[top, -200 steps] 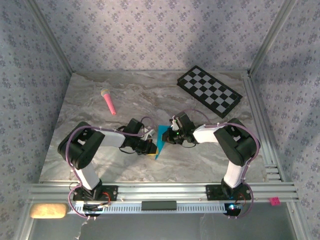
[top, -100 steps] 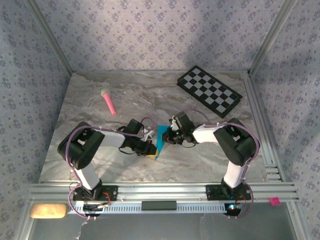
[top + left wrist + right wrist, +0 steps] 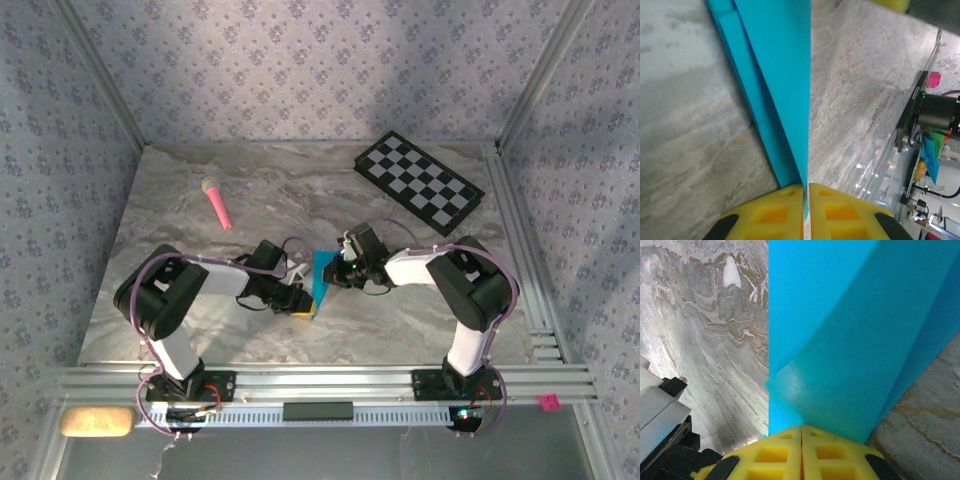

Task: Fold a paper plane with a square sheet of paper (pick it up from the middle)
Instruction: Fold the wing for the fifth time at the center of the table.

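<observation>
My left claw (image 3: 806, 192) is slightly open around the tip of the blue paper and my right claw (image 3: 801, 432) pinches the paper (image 3: 322, 280), at the near middle of the table (image 3: 200, 200). It is already folded narrow and layered; I judge the last wing folds remain.

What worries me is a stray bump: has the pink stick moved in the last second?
No. The pink stick keeps the same place and angle relative to the checkered board.

Overhead view; wrist close-ups on paper (image 3: 775, 75)
</observation>
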Tool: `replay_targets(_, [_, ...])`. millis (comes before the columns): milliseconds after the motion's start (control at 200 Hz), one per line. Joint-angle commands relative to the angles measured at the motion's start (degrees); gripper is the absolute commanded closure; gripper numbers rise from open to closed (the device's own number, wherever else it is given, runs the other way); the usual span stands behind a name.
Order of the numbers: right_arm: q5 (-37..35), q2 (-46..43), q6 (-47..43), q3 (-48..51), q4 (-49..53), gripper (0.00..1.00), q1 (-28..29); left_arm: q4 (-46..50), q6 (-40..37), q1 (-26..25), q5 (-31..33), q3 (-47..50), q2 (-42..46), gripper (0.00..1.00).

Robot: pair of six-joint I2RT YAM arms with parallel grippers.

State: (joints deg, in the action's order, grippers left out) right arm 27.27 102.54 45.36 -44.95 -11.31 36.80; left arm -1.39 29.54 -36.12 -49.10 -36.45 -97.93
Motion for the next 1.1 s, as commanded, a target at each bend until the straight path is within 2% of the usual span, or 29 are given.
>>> replay_targets(0, [-5.21, 3.55, -1.16, 0.42, 5.23, 0.92, 0.36, 8.92, -1.85, -0.96, -2.41, 2.36, 0.21, 0.91])
replay_targets(95, [-5.29, 3.59, -1.2, 0.37, 5.19, 0.92, 0.36, 9.2, -2.27, -1.05, -2.61, 2.4, 0.22, 1.0])
replay_targets(215, [-5.32, 3.7, -1.09, 0.25, 5.31, 0.92, 0.39, 9.32, -2.38, -0.92, -2.5, 2.5, -0.06, 1.0])
replay_targets(285, [-5.3, 3.72, -1.15, 0.27, 5.32, 0.92, 0.44, 9.56, -2.56, -1.0, -2.62, 2.6, -0.08, 0.91])
replay_targets(495, [-5.38, 3.76, -1.09, 0.39, 5.41, 0.91, 0.47, 8.94, -2.03, -1.0, -2.84, 3.83, 2.55, 0.88])
replay_targets(725, [-5.38, 3.63, -0.83, 0.13, 5.31, 0.92, 0.47, 9.12, 0.54, -0.88, -0.3, 3.89, 11.91, 0.84])
replay_targets(855, [-5.33, 3.56, -0.75, 0.15, 5.14, 0.92, 0.56, 8.41, 2.47, -0.27, 0.88, 2.05, 16.01, 0.91])
replay_targets(925, [-5.21, 3.63, -0.8, 0.13, 4.94, 0.92, 0.53, 6.57, 3.75, -0.04, 1.88, 0.57, 16.53, 0.92])
replay_targets(1094, [-4.94, 3.98, -0.63, -0.12, 4.82, 0.92, 0.55, 2.48, 7.07, -0.16, 2.07, -5.5, 9.73, 0.97])
